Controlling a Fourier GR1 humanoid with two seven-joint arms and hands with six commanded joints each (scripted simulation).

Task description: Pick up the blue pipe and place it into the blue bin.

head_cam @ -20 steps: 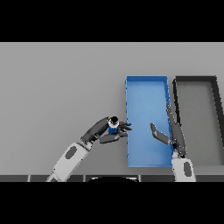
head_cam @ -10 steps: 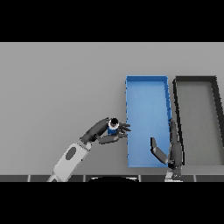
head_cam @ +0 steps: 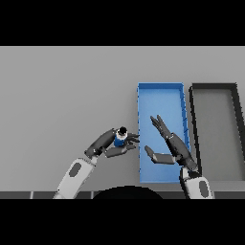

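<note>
The left hand point(head_cam: 109, 145) has its fingers and thumb curled round the blue pipe point(head_cam: 119, 139), holding it just left of the blue bin point(head_cam: 142, 136), near that bin's left wall and toward its near end. The pipe is short and stands roughly upright in the grasp, its long axis pointing up toward the viewer, with a dark open end showing at the top and the blue body below it. Whether the pipe touches the grey tabletop point(head_cam: 62, 95) or is lifted off it cannot be told.

The right hand point(head_cam: 170, 146) is over the near half of the blue bin, its fingers straight and spread, pointing far and to the left, the thumb stuck out to the left. It holds nothing.

The blue bin is a long tray running near to far. Just to its right, side by side with it, lies a dark bin point(head_cam: 193, 124) of much the same shape.
</note>
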